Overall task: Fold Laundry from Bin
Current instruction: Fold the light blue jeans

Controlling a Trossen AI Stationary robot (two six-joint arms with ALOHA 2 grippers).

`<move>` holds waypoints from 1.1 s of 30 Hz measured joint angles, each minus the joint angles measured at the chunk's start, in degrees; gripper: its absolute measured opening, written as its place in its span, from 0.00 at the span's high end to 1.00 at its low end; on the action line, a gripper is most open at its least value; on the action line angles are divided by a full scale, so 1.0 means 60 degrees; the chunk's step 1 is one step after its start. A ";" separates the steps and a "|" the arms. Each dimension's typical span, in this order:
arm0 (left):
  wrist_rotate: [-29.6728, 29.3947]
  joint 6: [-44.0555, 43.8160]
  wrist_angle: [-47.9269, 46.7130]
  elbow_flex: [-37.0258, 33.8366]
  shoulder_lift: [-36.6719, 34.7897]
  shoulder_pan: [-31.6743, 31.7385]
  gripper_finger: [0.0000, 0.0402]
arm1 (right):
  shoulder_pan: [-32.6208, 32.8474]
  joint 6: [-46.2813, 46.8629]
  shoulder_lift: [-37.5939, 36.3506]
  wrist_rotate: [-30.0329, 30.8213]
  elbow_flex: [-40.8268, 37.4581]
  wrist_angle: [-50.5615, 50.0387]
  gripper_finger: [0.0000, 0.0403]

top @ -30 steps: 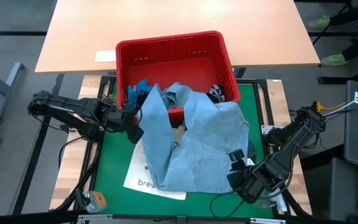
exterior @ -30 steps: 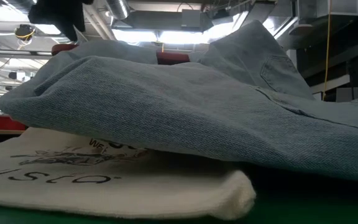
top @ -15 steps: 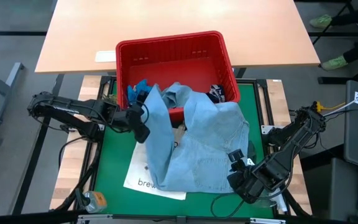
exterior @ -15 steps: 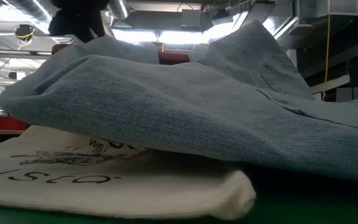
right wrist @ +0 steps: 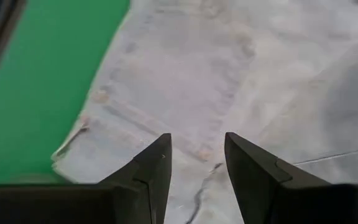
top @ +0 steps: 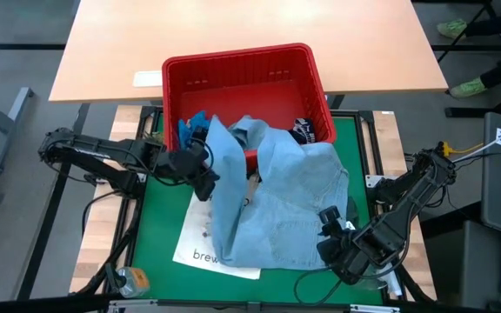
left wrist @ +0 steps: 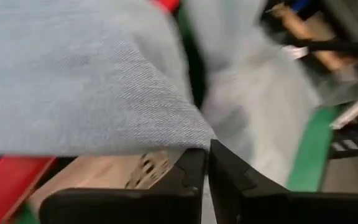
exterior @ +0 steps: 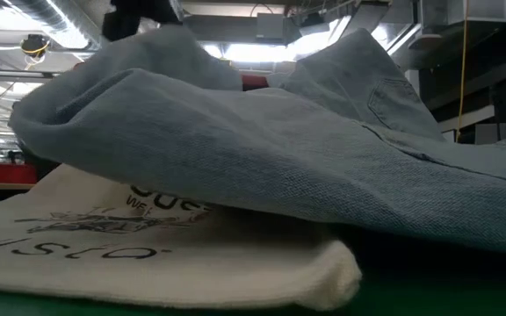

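Note:
A light blue pair of jeans hangs out of the red bin (top: pixel 233 63) over its near rim. It spreads across the green mat (top: pixel 159 226) and covers part of a white printed tote bag (top: pixel 200 248). A bright blue garment (top: pixel 194 122) and a dark one (top: pixel 303 132) lie inside the bin. My left gripper (top: pixel 205 181) is shut at the jeans' left edge. My right gripper (top: pixel 327 223) hovers open over the jeans' near right part (right wrist: pixel 185 81), with nothing between its fingers. My left gripper has its two fingertips (left wrist: pixel 194 163) closed on the jeans' left edge (left wrist: pixel 199 132), at a folded corner of the cloth. It comes in from the table's left, slanting downward. That edge is raised off the tote bag; the rest of the jeans lies slack on the mat and the bin.
Behind the bin stands a light wooden table (top: pixel 320 26) with a white slip (top: pixel 146 78) on it. A small clear bottle (top: pixel 133 280) lies at the mat's near left corner. Bare green mat shows left of the tote bag.
My left gripper has moved toward the table's right into the jeans' left edge, tipped further down and shut there. The jeans' left edge has shifted right and risen, uncovering more of the tote bag's print. The right side of the jeans has stayed put.

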 joint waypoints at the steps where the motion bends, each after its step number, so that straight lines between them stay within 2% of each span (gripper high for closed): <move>1: 0.0059 0.0162 0.0386 0.0000 0.0000 -0.0047 0.99 | 0.0000 0.0000 0.0000 0.0234 0.0000 0.0000 0.63; 8: 0.0133 0.1020 0.2952 0.0000 0.0000 -0.0472 0.99 | -0.0181 0.0004 0.0004 0.2251 0.0000 0.0029 0.63; 12: 0.0168 0.1216 0.3256 0.0000 0.0000 -0.0849 0.99 | -0.0639 0.0004 0.0004 0.3151 0.0000 0.0325 0.63; 16: 0.0090 0.1223 0.3253 0.0000 0.0061 -0.1272 1.00 | -0.1344 -0.0146 0.0004 0.3453 0.0000 0.0913 0.63; 23: 0.0026 0.1231 0.3227 0.0000 0.0622 -0.2020 1.00 | -0.2628 -0.2416 0.0004 0.3336 0.0000 0.3304 0.63; 28: 0.0030 0.1231 0.3229 0.0000 0.1282 -0.2514 1.00 | -0.3307 -0.4274 0.0004 0.2055 0.0000 0.5638 0.63; 33: -0.0223 0.1234 0.3224 0.0000 0.1831 -0.2881 1.00 | -0.3720 -0.5612 0.0004 0.0733 0.0000 0.6971 0.63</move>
